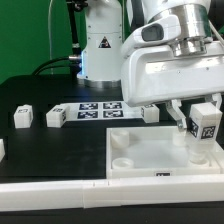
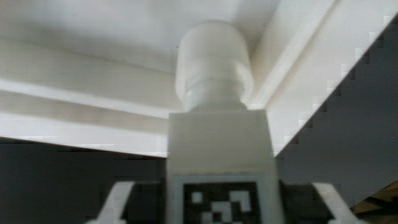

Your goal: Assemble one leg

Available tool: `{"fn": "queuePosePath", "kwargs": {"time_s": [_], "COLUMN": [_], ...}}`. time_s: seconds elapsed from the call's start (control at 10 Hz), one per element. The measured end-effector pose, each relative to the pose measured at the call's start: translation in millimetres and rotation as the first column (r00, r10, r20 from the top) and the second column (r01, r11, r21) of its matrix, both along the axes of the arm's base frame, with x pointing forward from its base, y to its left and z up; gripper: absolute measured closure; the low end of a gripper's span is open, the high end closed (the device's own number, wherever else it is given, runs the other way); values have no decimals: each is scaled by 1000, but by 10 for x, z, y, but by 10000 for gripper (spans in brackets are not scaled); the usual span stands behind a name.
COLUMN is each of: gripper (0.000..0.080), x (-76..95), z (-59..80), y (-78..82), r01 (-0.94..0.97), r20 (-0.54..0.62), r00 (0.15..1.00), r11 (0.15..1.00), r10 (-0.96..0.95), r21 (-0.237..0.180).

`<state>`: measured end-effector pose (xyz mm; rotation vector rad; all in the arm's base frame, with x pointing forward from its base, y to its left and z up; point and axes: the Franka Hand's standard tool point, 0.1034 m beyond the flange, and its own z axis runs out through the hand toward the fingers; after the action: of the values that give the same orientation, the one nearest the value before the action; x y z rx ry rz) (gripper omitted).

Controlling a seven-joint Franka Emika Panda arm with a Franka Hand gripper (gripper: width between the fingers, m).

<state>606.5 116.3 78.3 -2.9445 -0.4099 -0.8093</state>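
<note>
My gripper (image 1: 200,128) is shut on a leg (image 1: 207,120), a small white block with a black-and-white tag, held upright over the right part of the large white tabletop (image 1: 150,150) with round corner sockets. In the wrist view the leg (image 2: 222,130) fills the middle between my gripper's (image 2: 222,208) two fingers (image 2: 128,205). Its tag faces the camera and its rounded end points at the white tabletop (image 2: 80,95). I cannot tell whether the leg touches the tabletop.
Three loose legs (image 1: 22,117), (image 1: 55,116), (image 1: 150,113) lie on the black table behind the tabletop. The marker board (image 1: 95,108) lies between them. A white rail (image 1: 60,190) runs along the front edge. A white part (image 1: 2,149) shows at the exterior view's left edge.
</note>
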Motion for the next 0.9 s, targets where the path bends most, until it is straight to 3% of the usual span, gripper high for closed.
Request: {"fn": "queuePosePath", "kwargs": {"time_s": [0.3,0.9], "gripper": [509,509], "x": [-18,-18], "z": [-125,-143], "y": [4,1], "r01": [5,6], "r20": [32,40], "r00": [999,999], "r11": [1000,1000], "r10": [-5,-6], "r21": [4,5]}}
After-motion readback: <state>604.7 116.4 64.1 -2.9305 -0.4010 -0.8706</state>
